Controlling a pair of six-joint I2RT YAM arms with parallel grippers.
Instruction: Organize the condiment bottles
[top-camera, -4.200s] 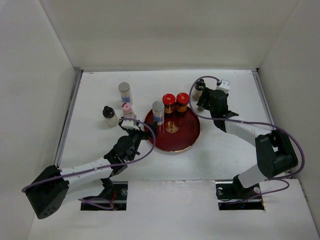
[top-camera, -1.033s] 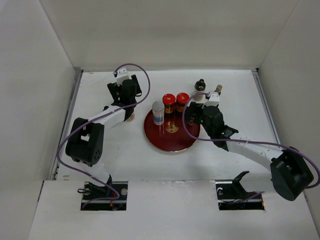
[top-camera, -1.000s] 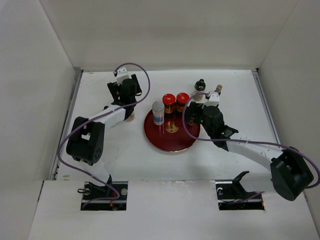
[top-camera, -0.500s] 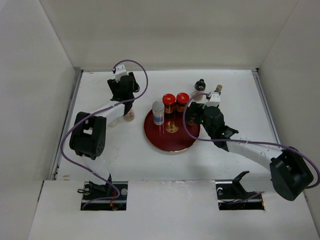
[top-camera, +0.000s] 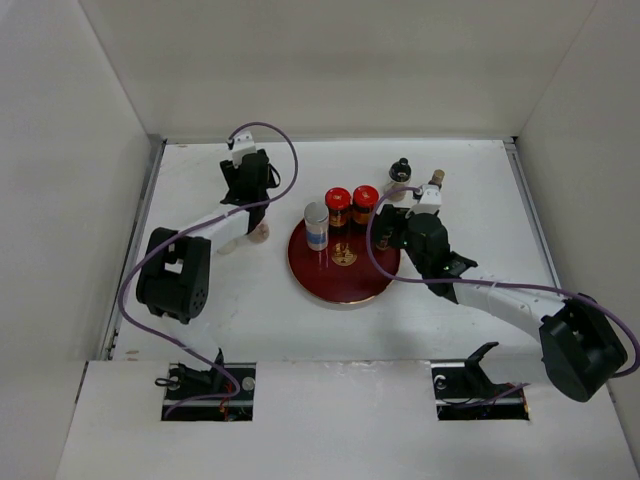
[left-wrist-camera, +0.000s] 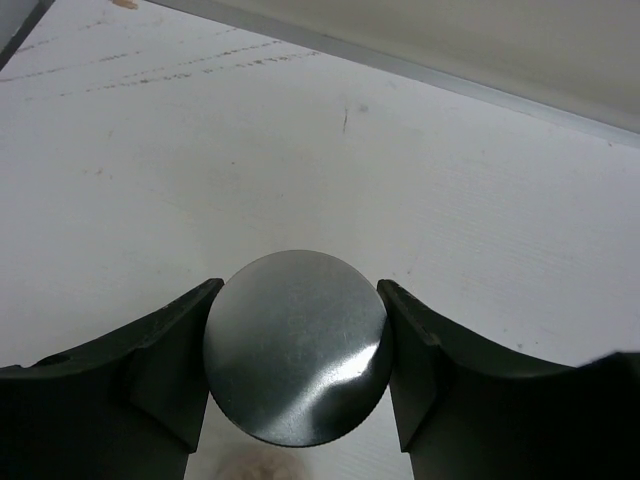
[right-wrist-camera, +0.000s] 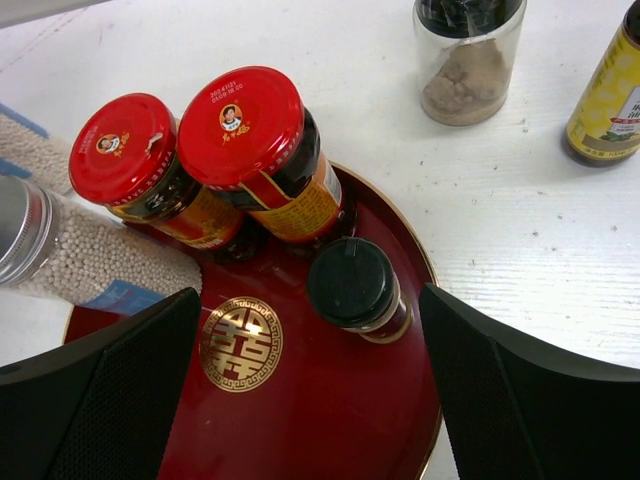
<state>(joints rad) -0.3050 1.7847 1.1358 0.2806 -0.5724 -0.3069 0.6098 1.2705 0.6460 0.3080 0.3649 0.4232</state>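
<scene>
Left hand: clenched on silver-capped jar, back left of tabletop, off the tray. Risk: you tilt it and it slips. Right hand: released over black-capped jar on tray. Risk: your exit clips red-capped jars.

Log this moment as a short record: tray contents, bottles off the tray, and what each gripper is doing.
tray: dark red round tray
on tray: red-capped jar, second red-capped jar, silver-capped jar, small black-capped bottle
off tray, on table: black-capped clear jar, slim amber bottle
left gripper: fingers closed on the cap of the other silver-capped jar
right gripper: open, fingers either side of the small black-capped bottle, not touching
</scene>
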